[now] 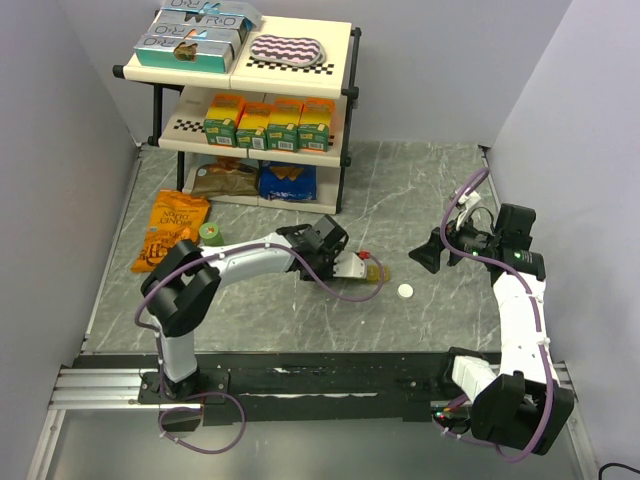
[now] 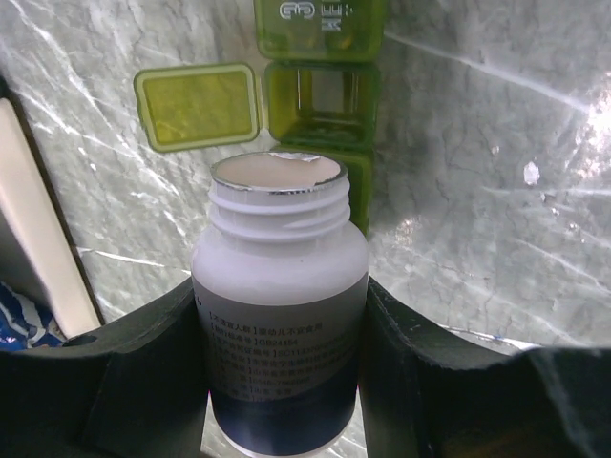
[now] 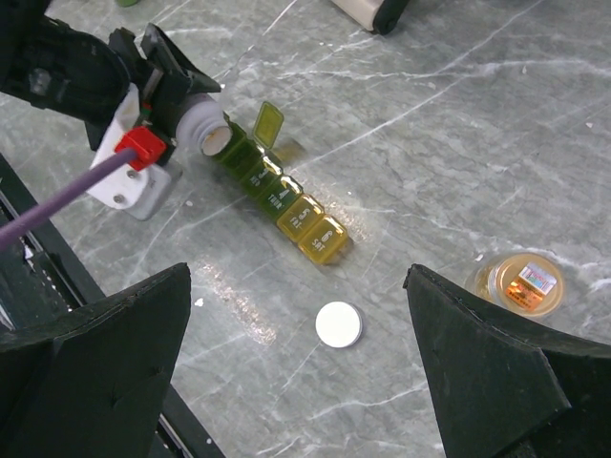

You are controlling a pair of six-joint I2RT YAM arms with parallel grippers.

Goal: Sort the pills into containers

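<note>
A: Item one, left gripper [image 2: 282,358]?

B: Clenched on a white pill bottle [image 2: 282,286]. The cap is off. The bottle is tipped with its mouth towards the strip of containers [image 3: 282,196], at the olive-green end.

A: Bottle mouth?

B: A pale surface inside a silvery rim. I can't tell whether that is a foil seal or the contents.

A: Item two, the strip?

B: It lies on the marble-patterned table [image 3: 458,114], running from green to yellow. One green lid [image 2: 198,105] is flipped open beside its compartment [image 2: 320,100], just beyond the bottle mouth. The other lids that show look shut.

A: Pills?

B: None visible, either in the open compartment or loose on the table.

A: Item three, right gripper [image 1: 430,256]?

B: Jaws spread wide and holding nothing. It hangs well apart from the strip.

A: Sundries?

B: A white round cap [image 3: 339,324] lies near the yellow end. A small clear round pot [image 3: 520,284] with something orange inside sits farther off.

A: Progress?

B: Early, I'd judge. One compartment is ready, and the bottle is open and poised. Pouring and filling every compartment are left to do.
</note>
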